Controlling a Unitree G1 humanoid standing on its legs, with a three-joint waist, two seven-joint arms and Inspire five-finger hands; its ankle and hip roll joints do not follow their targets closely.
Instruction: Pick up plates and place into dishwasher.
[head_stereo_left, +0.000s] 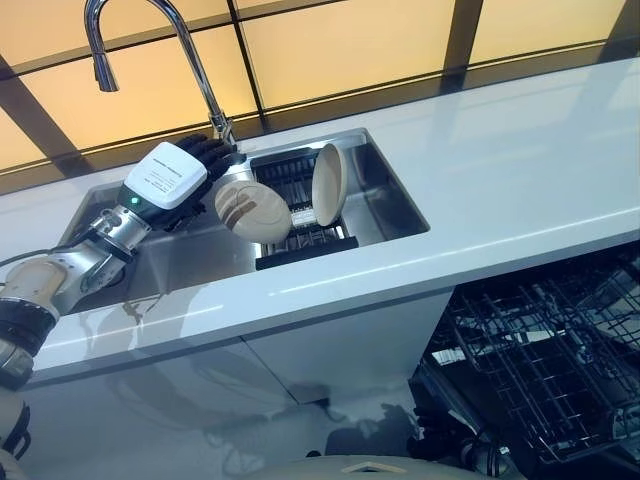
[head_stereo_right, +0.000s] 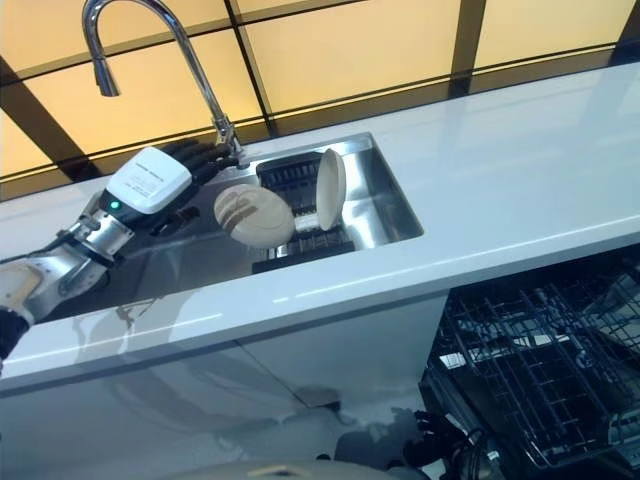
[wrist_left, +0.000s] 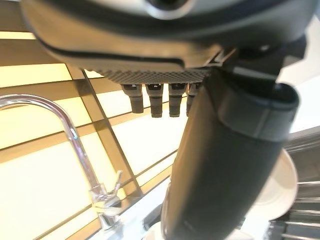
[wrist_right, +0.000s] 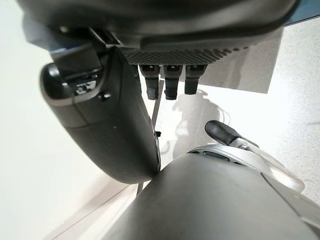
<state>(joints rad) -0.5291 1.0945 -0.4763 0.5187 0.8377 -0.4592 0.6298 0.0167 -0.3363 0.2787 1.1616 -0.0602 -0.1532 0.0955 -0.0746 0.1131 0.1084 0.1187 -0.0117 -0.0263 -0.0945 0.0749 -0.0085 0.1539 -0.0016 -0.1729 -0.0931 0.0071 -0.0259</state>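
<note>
Apparently round, beige plate (head_stereo_left: 253, 212) tilts beside left hand (head_stereo_left: 205, 160).

A white countertop (head_stereo_left: 520, 180) ran across the scene, with a steel sink (head_stereo_left: 385, 205) sunk into it toward its left end and a curved chrome faucet (head_stereo_left: 190, 60) rising at the sink's back edge. Inside the sink a black dish rack (head_stereo_left: 300, 245) sat against the right wall, and 2 beige plates (head_stereo_left: 329, 184) stood on edge in it. The countertop's right stretch was bare.
</note>
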